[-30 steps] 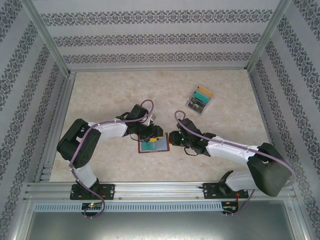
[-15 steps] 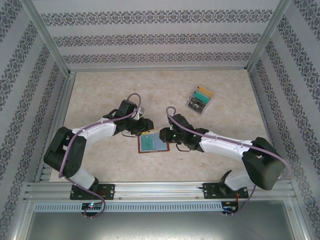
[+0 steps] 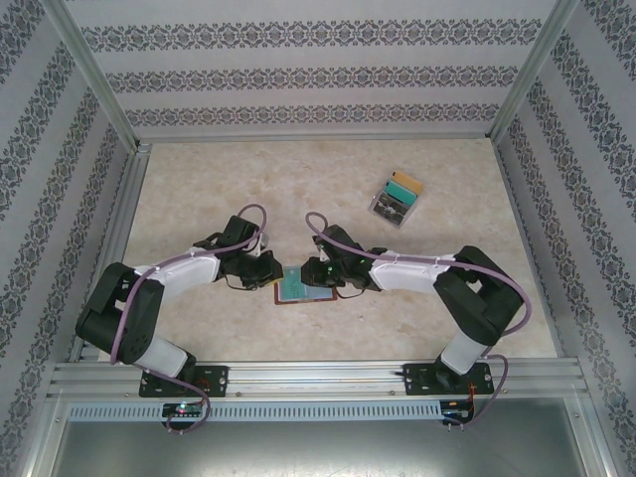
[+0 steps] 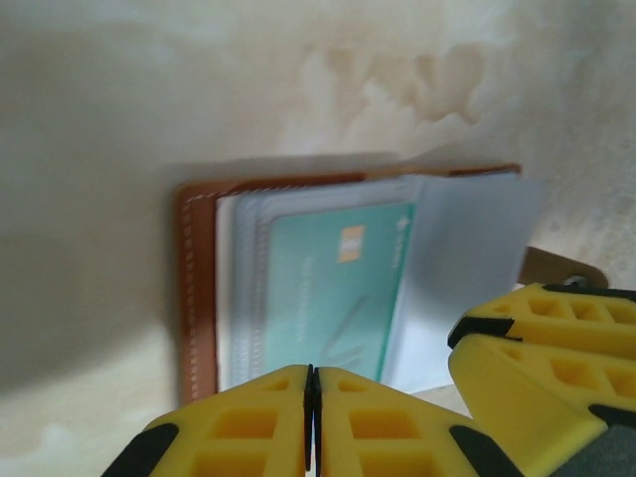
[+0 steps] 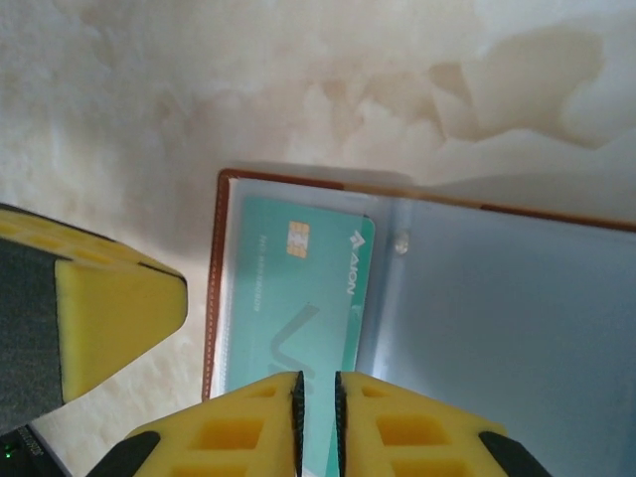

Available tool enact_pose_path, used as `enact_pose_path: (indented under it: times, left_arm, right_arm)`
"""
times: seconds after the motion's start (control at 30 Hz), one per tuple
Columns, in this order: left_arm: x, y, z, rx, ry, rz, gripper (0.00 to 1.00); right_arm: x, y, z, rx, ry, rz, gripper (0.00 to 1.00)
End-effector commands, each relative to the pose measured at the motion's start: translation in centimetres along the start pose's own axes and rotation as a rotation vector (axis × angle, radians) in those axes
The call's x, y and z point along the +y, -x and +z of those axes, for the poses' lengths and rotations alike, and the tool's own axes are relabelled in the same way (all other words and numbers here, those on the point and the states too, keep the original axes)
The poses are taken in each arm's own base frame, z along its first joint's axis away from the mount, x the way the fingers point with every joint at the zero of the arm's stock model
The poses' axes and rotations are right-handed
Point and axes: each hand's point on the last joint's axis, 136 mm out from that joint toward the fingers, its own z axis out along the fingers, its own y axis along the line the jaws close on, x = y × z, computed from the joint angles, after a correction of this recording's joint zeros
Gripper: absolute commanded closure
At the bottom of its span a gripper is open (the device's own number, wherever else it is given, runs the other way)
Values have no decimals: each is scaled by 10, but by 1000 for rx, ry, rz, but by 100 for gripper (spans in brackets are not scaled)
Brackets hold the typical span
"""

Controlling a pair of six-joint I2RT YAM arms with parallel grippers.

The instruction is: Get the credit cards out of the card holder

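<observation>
**Closing in from both sides**

Both arms are sitting further left than a second ago. The left gripper (image 3: 268,273), which was over the card holder (image 3: 303,293), is now resting just off its left edge. The right gripper (image 3: 316,276) is reaching further in and is lying over the holder's right half. The holder itself is staying where it was, lying open and flat on the worktop (image 3: 199,189) between the two arms.

In the left wrist view, the left gripper's fingers are pressing together with no gap and nothing visible between them. In the right wrist view, the right gripper is showing only a narrow slit. It is not pinching a thin edge, but I cannot tell whether it is bearing down.

A teal card (image 5: 288,298) is still sitting tucked in the left-hand pocket, chip end toward the far side. Pale sleeves (image 4: 238,288) are fanning out beside it, and whether they are hiding more credit cards is not clear.

The right gripper is over the holder, and whether it is pinning anything is not clear. The left gripper's closed fingers are forming a thin wedge at the open edge, suited to working the card loose.

A clear box (image 3: 397,197) of coloured cards is lying well apart at the far right.
</observation>
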Motion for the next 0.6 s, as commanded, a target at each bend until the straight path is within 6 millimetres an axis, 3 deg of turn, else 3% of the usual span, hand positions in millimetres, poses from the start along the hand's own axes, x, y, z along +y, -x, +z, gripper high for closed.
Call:
enact_pose_path:
  times: [0.0, 0.3, 0.57]
  left_arm:
    - [3, -5, 5, 31, -7, -9, 89]
    - [1, -10, 15, 61, -11, -6, 89]
    - [21, -16, 23, 91, 61, -43, 93]
  right_arm:
    - [15, 2, 6, 14, 58, 17, 81]
    - [-1, -5, 16, 48, 43, 60, 81]
    - [-13, -6, 17, 48, 0, 86, 78]
